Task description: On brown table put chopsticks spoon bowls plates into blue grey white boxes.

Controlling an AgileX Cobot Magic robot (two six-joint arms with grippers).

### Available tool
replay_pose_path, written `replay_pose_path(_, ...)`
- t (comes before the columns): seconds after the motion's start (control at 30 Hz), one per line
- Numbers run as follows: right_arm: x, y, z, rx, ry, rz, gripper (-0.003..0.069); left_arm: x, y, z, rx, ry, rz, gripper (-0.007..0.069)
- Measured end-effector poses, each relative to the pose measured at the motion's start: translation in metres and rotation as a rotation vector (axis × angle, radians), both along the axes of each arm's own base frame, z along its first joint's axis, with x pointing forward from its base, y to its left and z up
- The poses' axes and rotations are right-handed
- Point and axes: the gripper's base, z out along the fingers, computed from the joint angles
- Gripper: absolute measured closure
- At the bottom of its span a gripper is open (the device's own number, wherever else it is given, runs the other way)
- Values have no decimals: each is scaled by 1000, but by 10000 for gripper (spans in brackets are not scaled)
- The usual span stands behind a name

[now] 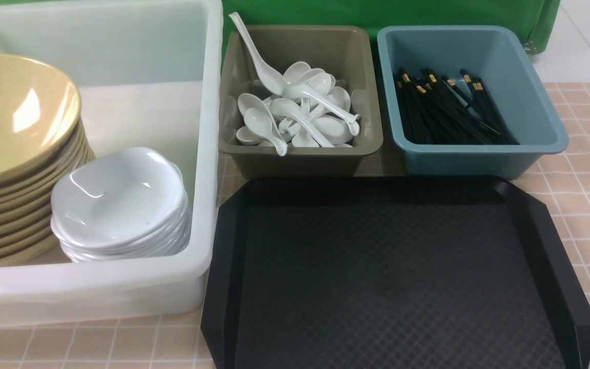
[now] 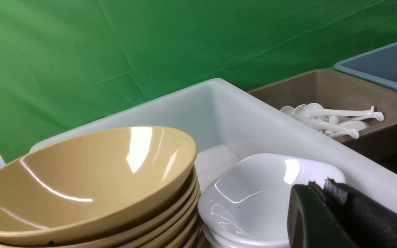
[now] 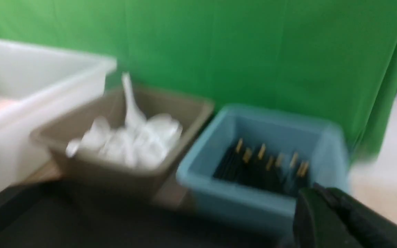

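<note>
The left claw (image 2: pixel 326 193) was clenched on nothing at the near left, just beside the white box (image 1: pixel 208 154), which held stacked bowls (image 1: pixel 18 128) and plates (image 1: pixel 116 200). Right of it, on the tiled table (image 1: pixel 582 205), the grey box (image 1: pixel 300 154) held spoons (image 1: pixel 300 110) and the blue box (image 1: pixel 530 138) held chopsticks (image 1: pixel 443 107). A black tray (image 1: pixel 402 277) lay nearer. Green cloth (image 1: pixel 377 13) hung behind. The right claw (image 3: pixel 319 203), blurred, was clenched near the blue box.

Staged lab set: green backdrop cloth (image 1: pixel 377 13) behind sorting tubs on tile-patterned brown table (image 1: pixel 582 169).
</note>
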Motion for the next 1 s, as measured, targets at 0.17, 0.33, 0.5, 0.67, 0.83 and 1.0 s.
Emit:
replay_pose_path(0.17, -3, -1, -45, 220, 193, -43, 619, 0, 0, 0, 2, 0, 1, 617)
replay_pose_path(0.33, -7, -3, -74, 235, 285, -76, 616, 0, 0, 0, 2, 0, 1, 617)
replay_pose_path(0.5, -11, -5, -87, 238, 294, -87, 614, 0, 0, 0, 2, 0, 1, 617)
replay_pose_path(0.67, -19, -12, -81, 236, 92, -115, 610, 0, 0, 0, 2, 0, 1, 617)
replay_pose_path(0.83, -36, -22, -77, 193, -25, -222, 610, 0, 0, 0, 2, 4, -2, 617)
replay_pose_path(1.0, -40, -26, -88, 86, 51, -278, 610, 0, -1, -2, 5, 18, -10, 617)
